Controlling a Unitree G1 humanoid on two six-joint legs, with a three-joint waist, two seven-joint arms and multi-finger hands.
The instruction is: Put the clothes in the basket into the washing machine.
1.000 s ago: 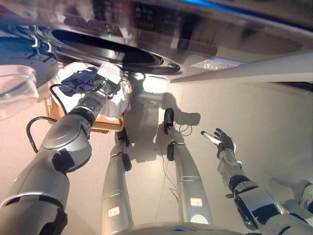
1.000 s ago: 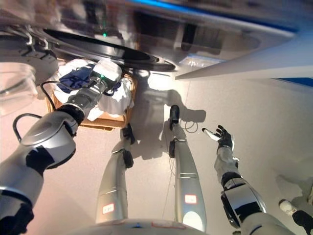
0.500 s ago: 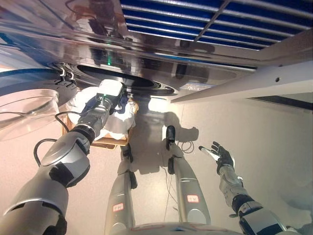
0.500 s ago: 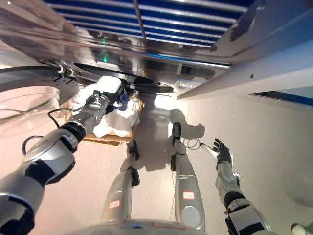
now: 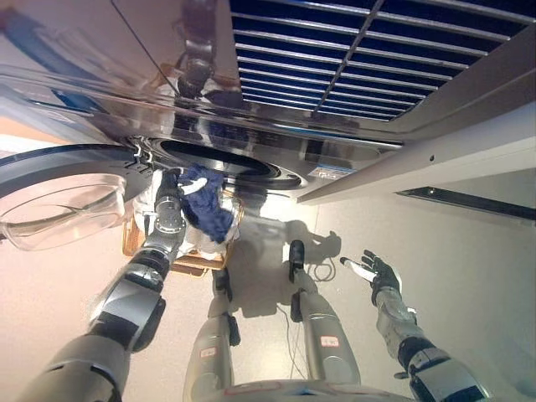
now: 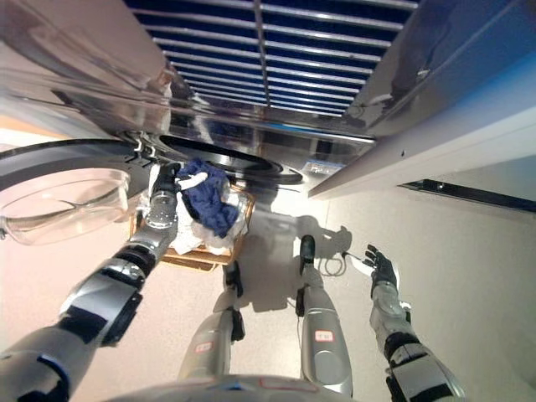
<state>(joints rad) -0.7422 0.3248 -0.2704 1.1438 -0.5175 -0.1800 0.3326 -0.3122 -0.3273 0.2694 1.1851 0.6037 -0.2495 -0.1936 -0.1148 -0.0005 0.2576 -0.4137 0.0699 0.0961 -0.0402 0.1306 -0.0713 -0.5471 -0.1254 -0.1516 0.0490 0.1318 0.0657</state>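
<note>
1. Pale, smooth floor (image 5: 251,276) fills the lower scene, with a blue slatted panel (image 5: 335,59) across the far top.
2. Far and left of centre stands the washing machine (image 5: 251,126), its silver front wide, its dark round opening (image 5: 222,159) facing the viewer.
3. Its round door (image 5: 59,197), with a clear bowl-shaped window, hangs open at the far left.
4. Below the opening a wooden basket (image 6: 193,260) sits on the floor, holding white clothes (image 6: 209,243).
5. A dark blue garment (image 5: 209,209) hangs bunched just under the lower edge of the opening, above the basket.
6. From the near left, the left hand (image 5: 170,197) reaches up to the garment and grips its left side, its fingers closed on the cloth.
7. At the near right, well apart from the basket, the right hand (image 5: 374,270) hovers over the floor, its fingers spread and holding nothing.
</note>
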